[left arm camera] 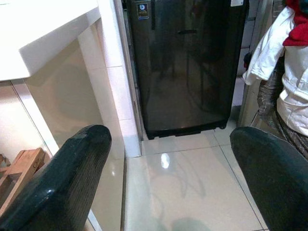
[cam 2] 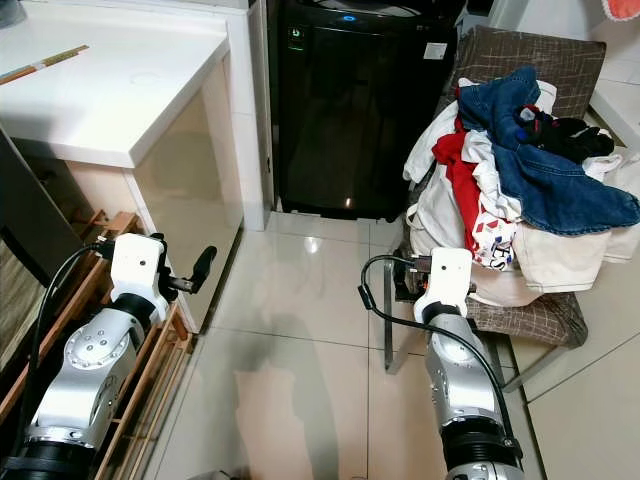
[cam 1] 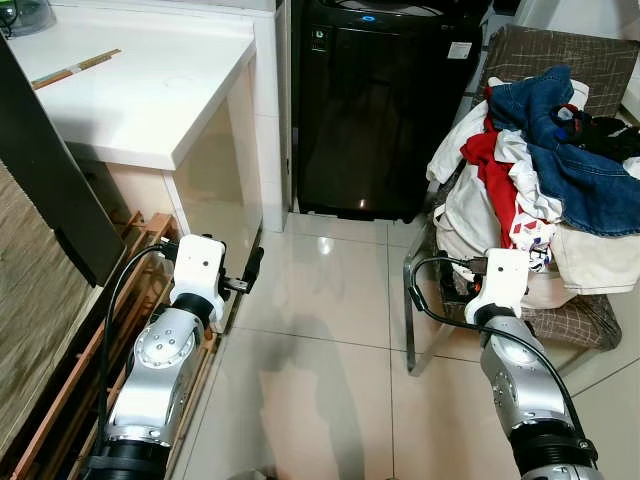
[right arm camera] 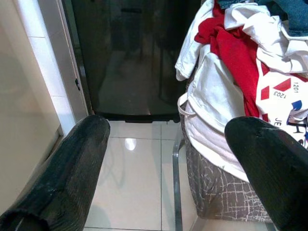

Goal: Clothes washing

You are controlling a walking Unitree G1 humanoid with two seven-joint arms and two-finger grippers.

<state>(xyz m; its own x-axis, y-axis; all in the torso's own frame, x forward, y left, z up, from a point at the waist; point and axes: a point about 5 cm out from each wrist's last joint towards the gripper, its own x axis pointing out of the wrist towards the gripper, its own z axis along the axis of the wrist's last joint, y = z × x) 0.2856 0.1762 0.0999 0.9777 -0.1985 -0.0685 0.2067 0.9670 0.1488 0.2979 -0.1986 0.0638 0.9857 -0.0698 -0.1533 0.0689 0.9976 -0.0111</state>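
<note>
A glossy black washing machine (cam 1: 375,110) was seen against the far wall. Soft, crumpled clothes (cam 1: 540,170) were heaped to the front edge of a checked chair (cam 1: 575,320); a careless tug might topple them. The right gripper (right arm camera: 163,159) and left gripper (left arm camera: 168,168) were held spread, empty.

Clothes pile (cam 1: 540,170) hides most of chair (cam 1: 560,50).

Two silver arms: left arm (cam 1: 160,370) at lower left of frame, right arm (cam 1: 520,380) at lower right. Each has rounded metal segments, a white box-shaped wrist housing, a looping black cable, a black base collar. Fingers (left arm camera: 62,183) black, textured.
</note>
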